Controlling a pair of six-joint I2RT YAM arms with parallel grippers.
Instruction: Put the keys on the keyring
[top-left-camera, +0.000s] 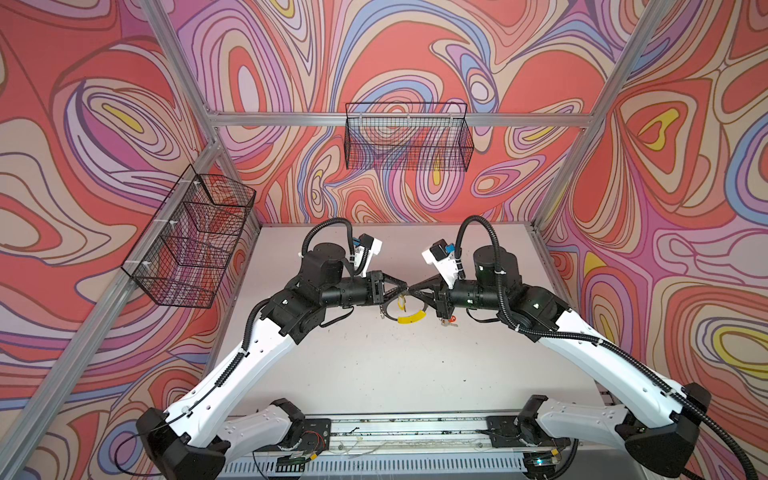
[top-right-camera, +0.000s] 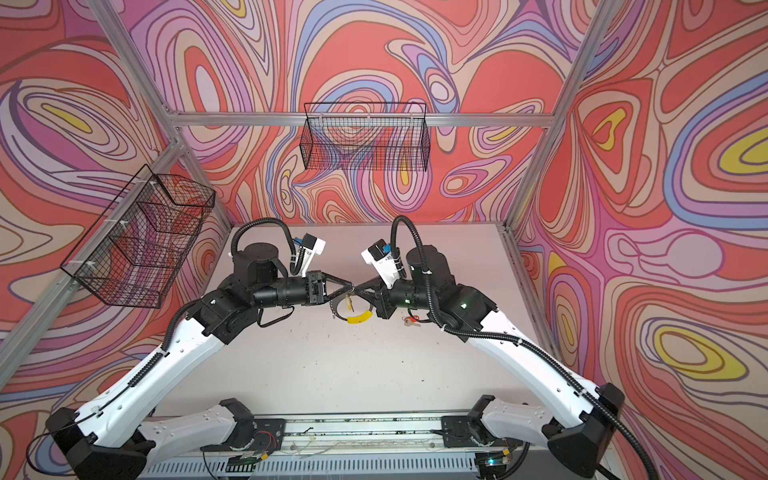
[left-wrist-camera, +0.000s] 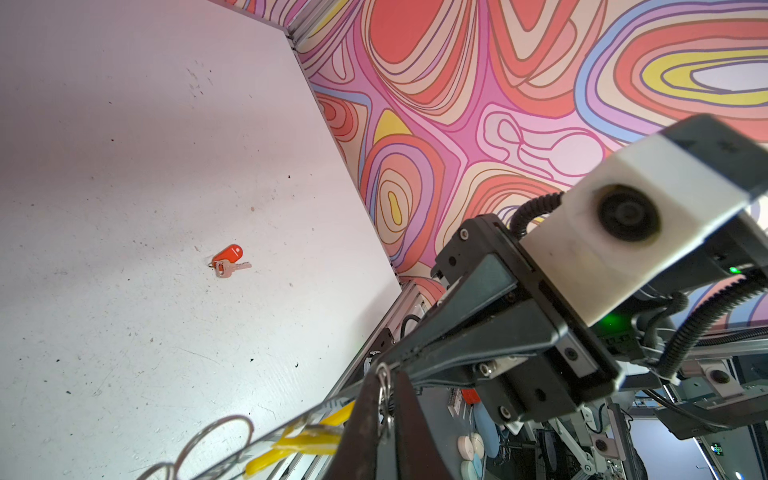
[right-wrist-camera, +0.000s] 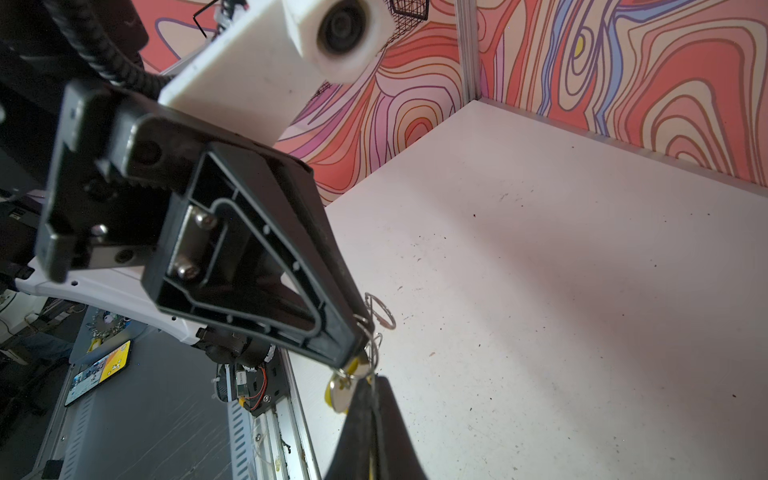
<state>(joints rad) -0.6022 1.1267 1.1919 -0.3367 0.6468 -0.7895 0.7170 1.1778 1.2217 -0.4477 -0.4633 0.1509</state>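
White tabletop: scuffed, speckled, under both my arms.
Walls: red, pink and lilac swirls behind aluminium rails.
Baskets: black wire; back-wall basket, left-wall basket.
Keyring: in the air, hanging from my meeting fingertips, which hide its far rim in both top views.
Left gripper: clamped on the Keyring's rim, at a split ring.
Right gripper: pressed together; on what, I cannot tell.
Yellow-tag key: dangling beside my right fingertips.
Red-tag key: flat on the table, by my right wrist.
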